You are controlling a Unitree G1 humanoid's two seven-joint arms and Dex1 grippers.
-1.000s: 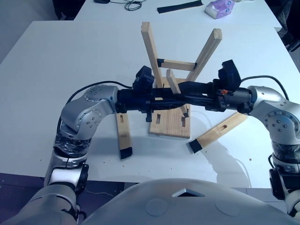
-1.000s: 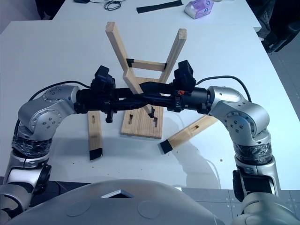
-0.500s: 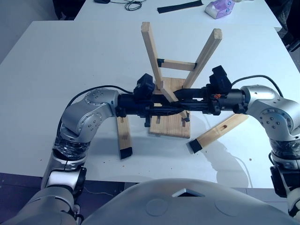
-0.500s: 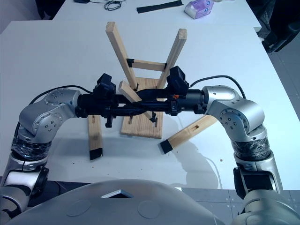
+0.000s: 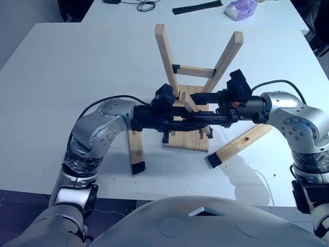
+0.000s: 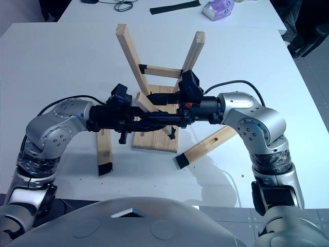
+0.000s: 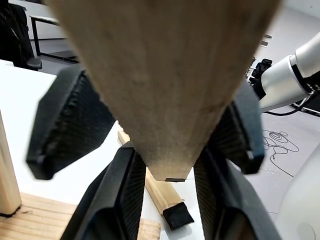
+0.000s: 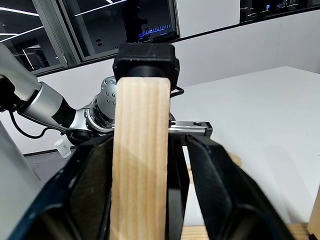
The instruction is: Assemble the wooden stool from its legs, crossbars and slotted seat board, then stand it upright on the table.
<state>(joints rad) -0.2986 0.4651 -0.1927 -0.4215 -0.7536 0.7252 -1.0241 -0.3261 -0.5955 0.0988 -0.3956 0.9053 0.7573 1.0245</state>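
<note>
On the white tabletop (image 5: 67, 77) lies the slotted seat board (image 5: 186, 143), flanked by a left loose leg (image 5: 135, 150) and a right loose leg (image 5: 240, 144).

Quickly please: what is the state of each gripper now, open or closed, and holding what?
Left gripper: shut on the wooden leg.
Right gripper: shut on the same wooden leg.

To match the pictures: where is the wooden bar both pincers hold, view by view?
Left eye: bar at centre, over the seat board.
Right eye: bar left of centre.
Left wrist: bar close, filling the middle.
Right wrist: bar close, centred.
Shared landmark: seat board.
</note>
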